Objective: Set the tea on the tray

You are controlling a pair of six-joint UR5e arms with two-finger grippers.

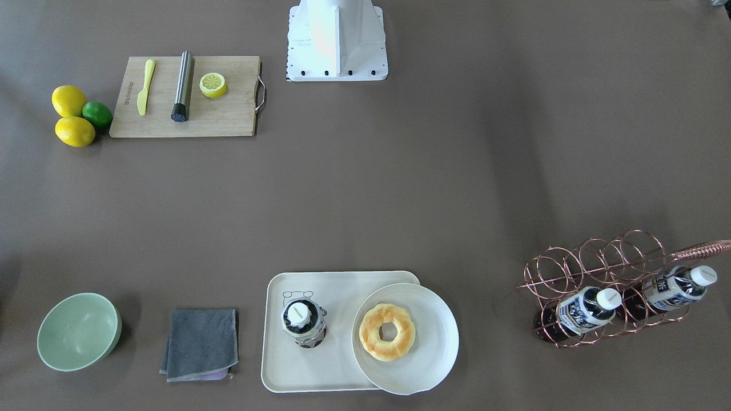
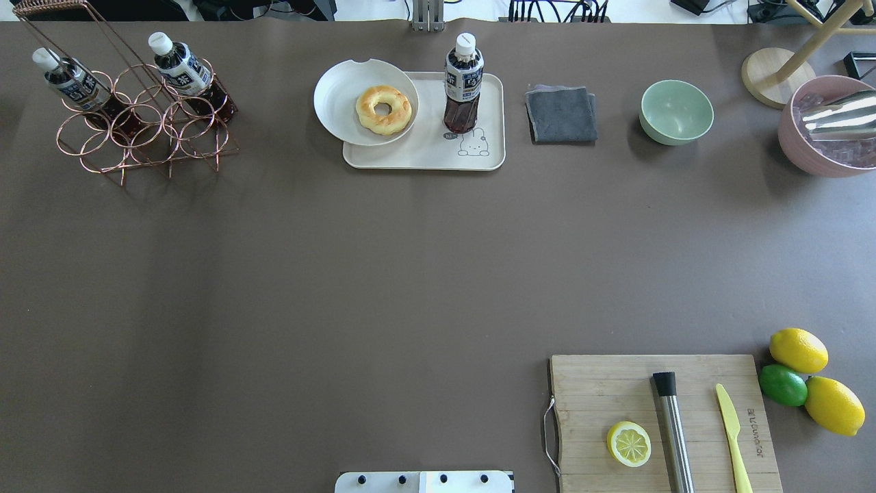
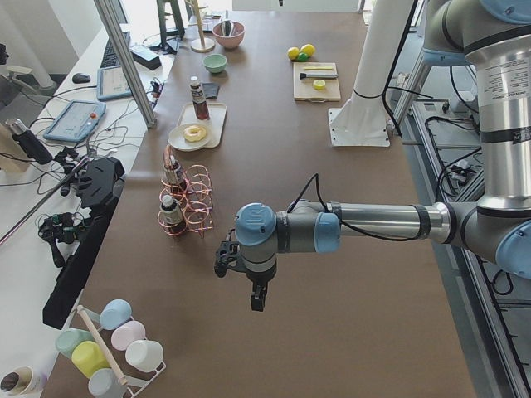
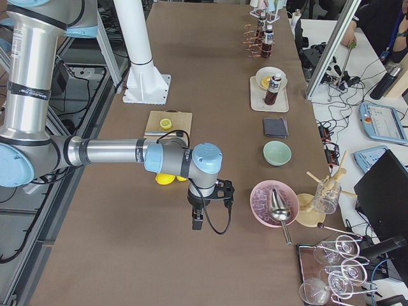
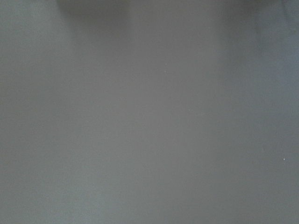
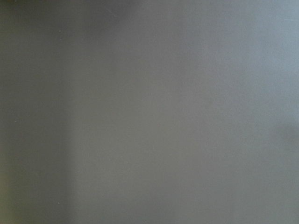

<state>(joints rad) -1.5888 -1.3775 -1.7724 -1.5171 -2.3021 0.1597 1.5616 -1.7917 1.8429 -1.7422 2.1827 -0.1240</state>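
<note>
1. The tea stands upright, cap up, on the tray. The tray sits against the far edge of the table, about midway along it.
2. On the tray the bottle is about midway between the near and far rims, just beside the plate with the doughnut, which overlaps the tray's left end.
3. The left gripper hangs over the table's left end, beyond the rack holding two matching bottles. The right gripper hangs over the right end.
4. Only the side views show the grippers, so I cannot tell whether the jaws are parted or closed. Nothing appears to be in either.
5. The tea is well apart from both grippers, toward the middle, and neither arm is plainly nearer. To my eye the placing looks done, with no reach left.
</note>
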